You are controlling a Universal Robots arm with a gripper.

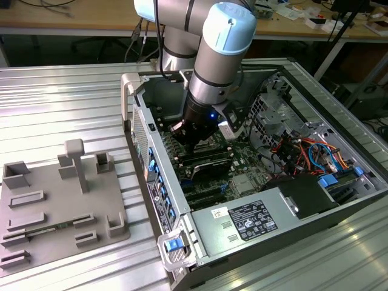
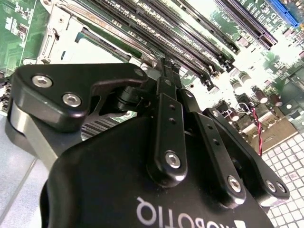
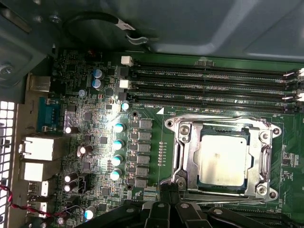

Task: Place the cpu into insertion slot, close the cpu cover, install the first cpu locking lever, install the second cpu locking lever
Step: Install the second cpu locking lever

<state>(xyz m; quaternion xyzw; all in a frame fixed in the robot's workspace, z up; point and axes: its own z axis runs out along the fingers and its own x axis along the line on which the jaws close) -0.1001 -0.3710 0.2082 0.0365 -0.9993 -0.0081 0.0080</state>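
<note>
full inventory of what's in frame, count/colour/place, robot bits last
cpu: 1, silver-grey, seated in the slot, seen through the cover's window
slot: 1, black, on the green board beside the memory slots
cover: 1, silvery frame, lying flat around the cpu
memory slots: several, black, in a row next to the socket
capacitors: several, teal-topped, in a line beside the socket
PC case: 1, grey, open on the metal table
power supply: 1, grey box, near corner of the case
fixture plate: 1, grey, on the table at the exterior view's left
table: 1, ribbed silver
arm: 1, grey with light blue caps, reaching into the case
end effector: 1, black, fingertips together at the socket's edge
</note>
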